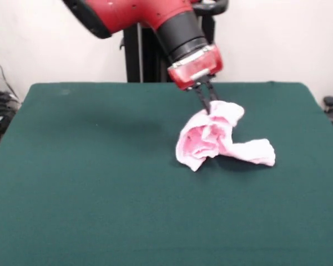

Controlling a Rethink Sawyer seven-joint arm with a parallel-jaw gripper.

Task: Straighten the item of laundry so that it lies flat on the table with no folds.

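The item of laundry (219, 138) is a pale pink garment, bunched and crumpled right of the table's middle. One part trails flat to the right toward (258, 152). Its upper part is lifted off the cloth. My gripper (209, 106) comes down from the red and black arm and its dark fingers (204, 94) are shut on the top edge of the pink garment, holding that edge raised. The table (89, 183) is covered in dark green cloth. The waistband and bow are hidden in the folds.
A black object (330, 102) sits off the table's right edge, and cables (0, 105) hang beyond its left edge. The green surface stretches wide to the left and front of the garment.
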